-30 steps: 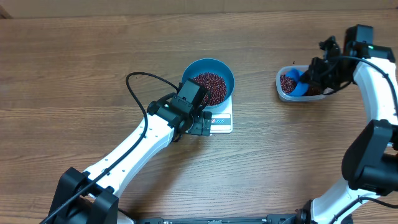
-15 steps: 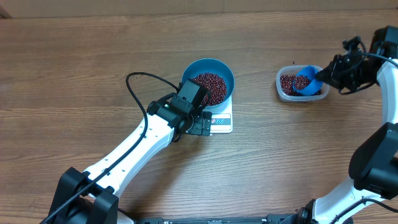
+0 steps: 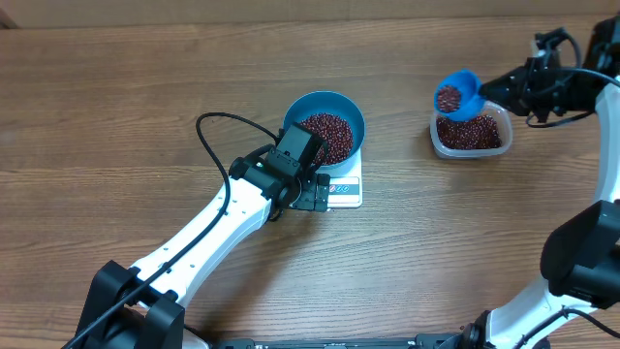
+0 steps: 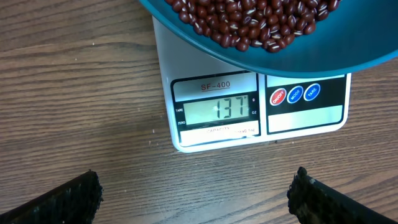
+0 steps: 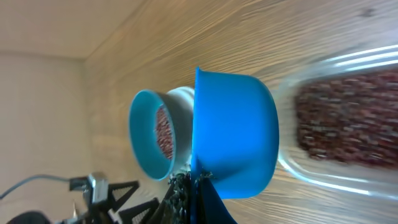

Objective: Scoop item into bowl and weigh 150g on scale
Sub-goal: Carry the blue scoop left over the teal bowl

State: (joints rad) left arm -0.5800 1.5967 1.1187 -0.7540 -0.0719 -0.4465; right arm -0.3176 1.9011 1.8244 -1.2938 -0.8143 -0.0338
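The blue bowl (image 3: 302, 109) stands on the white scale (image 3: 347, 191), with the dark red-brown beans (image 3: 327, 131) heaped inside. In the left wrist view the scale's display (image 4: 217, 109) reads 137 under the bowl's rim (image 4: 261, 59). My left gripper (image 3: 308, 191) (image 4: 196, 186) hangs open over the wood just in front of the scale, holding nothing. My right gripper (image 3: 513, 85) (image 5: 198, 186) is shut on the handle of a small blue scoop (image 3: 457, 95) (image 5: 236, 124). The scoop holds beans (image 3: 449, 99) and hovers above the left end of the clear tub (image 3: 472, 147).
The clear tub (image 5: 348, 118) holds more beans (image 3: 475, 131) at the right of the wooden table. A black cable (image 3: 208, 131) loops from the left arm beside the bowl. The bowl (image 5: 146, 134) shows beyond the scoop in the right wrist view.
The right gripper has lifted the scoop out of the tub, up and to the left, with beans in it. The left arm, bowl and scale have not moved.
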